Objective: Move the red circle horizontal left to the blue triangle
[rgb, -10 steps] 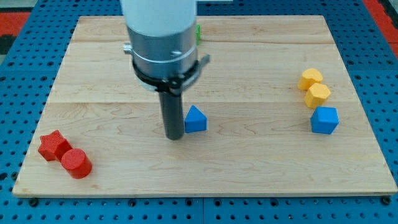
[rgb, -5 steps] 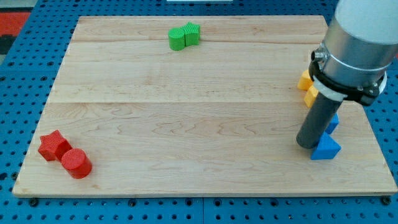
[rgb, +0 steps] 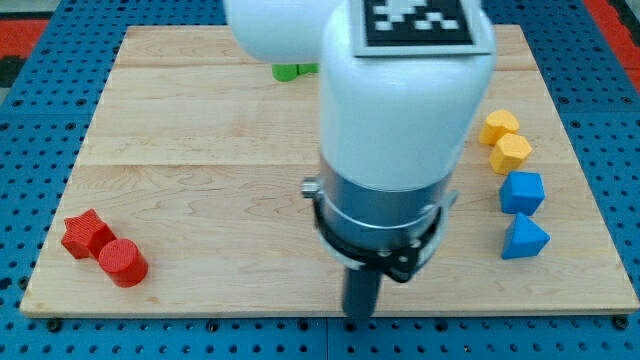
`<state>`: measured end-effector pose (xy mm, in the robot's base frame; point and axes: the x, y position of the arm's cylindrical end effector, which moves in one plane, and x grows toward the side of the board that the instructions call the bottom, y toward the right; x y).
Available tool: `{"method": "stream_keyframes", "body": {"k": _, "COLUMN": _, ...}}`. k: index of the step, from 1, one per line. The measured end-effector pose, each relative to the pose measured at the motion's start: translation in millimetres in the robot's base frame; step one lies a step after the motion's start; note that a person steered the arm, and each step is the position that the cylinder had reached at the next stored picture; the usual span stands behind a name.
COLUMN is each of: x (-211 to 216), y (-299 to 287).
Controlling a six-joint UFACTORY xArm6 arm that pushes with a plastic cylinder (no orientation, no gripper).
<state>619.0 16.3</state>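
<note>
Marker in black and white squares (rgb: 415, 20) sat on top of the white arm housing (rgb: 405, 95); no readable text or brand on it. Wooden worktop (rgb: 200, 150) lay on a blue pegboard (rgb: 20, 120).

Arm bulk covered the middle of the view, hiding part of the worktop and most of the green blocks (rgb: 295, 70) at the view's top; only a green sliver showed, shape unclear.

At the view's right: two yellow blocks, upper (rgb: 500, 127) and lower (rgb: 512, 153), touching each other. Blue cube (rgb: 522, 192) just below them. Blue triangle (rgb: 524, 238) just below the cube, near the worktop's right edge.

At the view's bottom left: red star (rgb: 85, 233) and red circle (rgb: 123, 263), touching, the circle lower and to the right of the star. Red circle was well apart from the blue triangle, across nearly the whole worktop width, sitting slightly lower in the view than the triangle.

No hand on this arm, so nothing to open or close and nothing held; it ended in a dark rod. My tip (rgb: 359, 316) was at the worktop's bottom edge, between the red pair and the blue pair, touching no block, nearer the blue triangle than the red circle.
</note>
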Motion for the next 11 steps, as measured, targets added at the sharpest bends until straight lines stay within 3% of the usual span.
{"method": "stream_keyframes", "body": {"k": 1, "x": -0.1, "y": -91.4}}
{"method": "stream_keyframes", "body": {"k": 2, "x": -0.3, "y": -219.0}}
{"method": "stream_keyframes", "body": {"k": 3, "x": -38.1, "y": -304.2}}
{"method": "stream_keyframes", "body": {"k": 6, "x": -23.9, "y": -168.2}}
{"method": "stream_keyframes", "body": {"k": 7, "x": -33.8, "y": -245.9}}
{"method": "stream_keyframes", "body": {"k": 8, "x": -56.2, "y": -204.1}}
{"method": "stream_keyframes", "body": {"k": 9, "x": -51.7, "y": -89.6}}
{"method": "stream_keyframes", "body": {"k": 10, "x": -47.8, "y": -10.6}}
{"method": "stream_keyframes", "body": {"k": 11, "x": -80.3, "y": -51.2}}
